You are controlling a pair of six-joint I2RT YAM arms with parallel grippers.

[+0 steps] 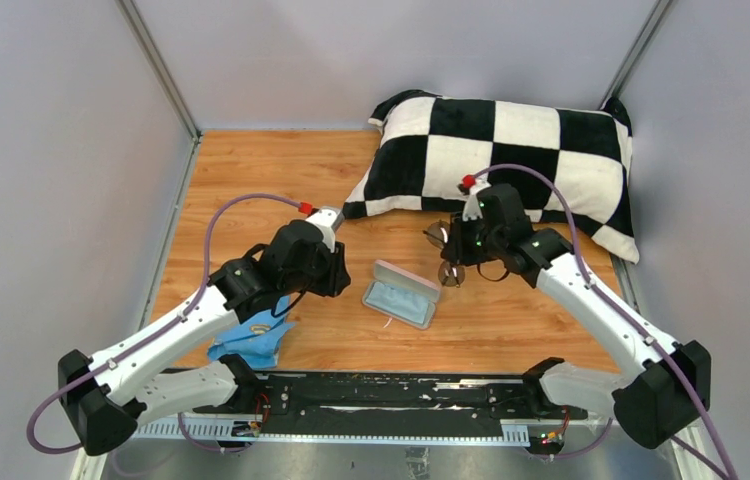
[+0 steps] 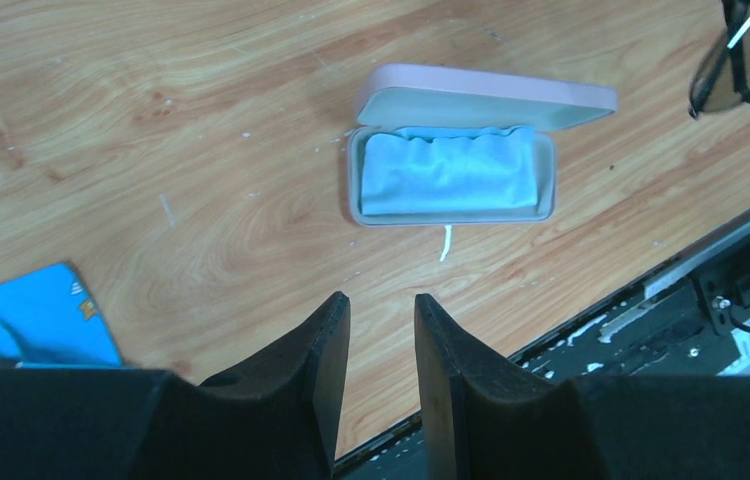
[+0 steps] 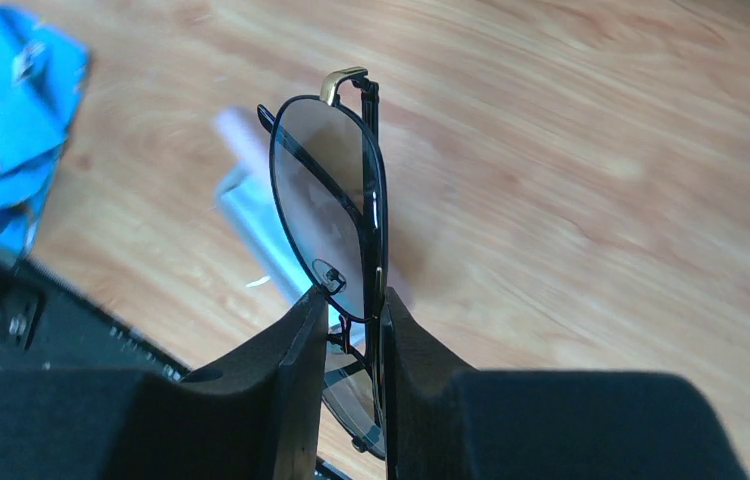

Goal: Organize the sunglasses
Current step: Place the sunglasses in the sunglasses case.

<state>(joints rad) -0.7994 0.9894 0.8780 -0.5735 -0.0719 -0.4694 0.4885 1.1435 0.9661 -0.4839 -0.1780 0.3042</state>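
no legible text, no labels, no brands, no nos.

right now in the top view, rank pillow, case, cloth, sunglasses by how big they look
1. pillow, by far the largest
2. case and cloth: about alike, and the cloth is partly hidden, so no ranking between them
3. sunglasses, smallest

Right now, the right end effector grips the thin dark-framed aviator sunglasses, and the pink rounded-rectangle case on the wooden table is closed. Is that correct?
Not quite. The pink rounded-rectangle case is open, with a light-blue cloth inside; the left wrist view shows it. The right end effector does grip the thin dark-framed aviator sunglasses.
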